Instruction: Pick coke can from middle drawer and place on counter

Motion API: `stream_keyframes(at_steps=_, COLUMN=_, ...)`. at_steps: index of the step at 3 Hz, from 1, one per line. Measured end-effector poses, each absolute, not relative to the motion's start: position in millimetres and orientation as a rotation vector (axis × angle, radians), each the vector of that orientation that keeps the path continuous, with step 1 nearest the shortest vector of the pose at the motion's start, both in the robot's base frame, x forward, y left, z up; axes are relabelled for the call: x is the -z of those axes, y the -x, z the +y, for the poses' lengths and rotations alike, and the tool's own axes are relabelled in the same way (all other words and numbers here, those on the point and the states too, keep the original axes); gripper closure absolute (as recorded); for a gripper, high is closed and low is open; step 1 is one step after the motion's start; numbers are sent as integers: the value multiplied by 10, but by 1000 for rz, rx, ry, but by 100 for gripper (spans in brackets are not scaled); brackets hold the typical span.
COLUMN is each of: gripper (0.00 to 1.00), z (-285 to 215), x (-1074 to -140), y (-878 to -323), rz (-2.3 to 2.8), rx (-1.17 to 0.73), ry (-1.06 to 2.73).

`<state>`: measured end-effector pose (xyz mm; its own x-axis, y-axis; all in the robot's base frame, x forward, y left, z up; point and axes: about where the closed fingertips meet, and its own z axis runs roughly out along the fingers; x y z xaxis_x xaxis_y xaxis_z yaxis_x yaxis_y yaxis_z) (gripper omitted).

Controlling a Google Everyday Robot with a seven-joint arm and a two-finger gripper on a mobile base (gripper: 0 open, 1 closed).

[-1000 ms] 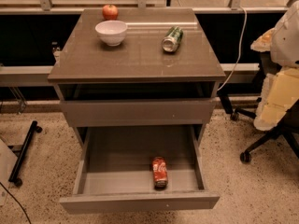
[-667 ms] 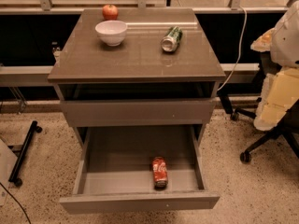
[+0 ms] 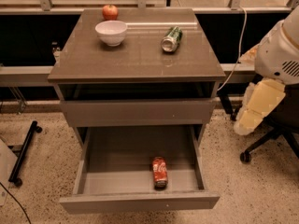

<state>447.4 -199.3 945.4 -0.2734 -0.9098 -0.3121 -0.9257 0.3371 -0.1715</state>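
The coke can lies on its side on the grey floor of the open middle drawer, near the front right. The drawer is pulled far out below the shallower closed drawer front. The counter is the glossy grey-brown top above. My arm shows, white and cream, at the right edge beside the cabinet, well above and to the right of the can. My gripper is in view.
On the counter stand a white bowl, a red apple behind it and a green can lying on its side. An office chair base is at the right, and a black wheeled bar is on the floor at the left.
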Motion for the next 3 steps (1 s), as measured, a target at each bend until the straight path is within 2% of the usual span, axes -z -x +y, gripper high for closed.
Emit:
stream_keyframes(at_steps=2, gripper=0, z=-1768, x=-8878, y=-4591, rz=2296, rx=-223, ry=1553)
stream_keyframes(at_steps=3, gripper=0, z=-1768, x=-8878, y=-4591, rz=2296, rx=-223, ry=1553)
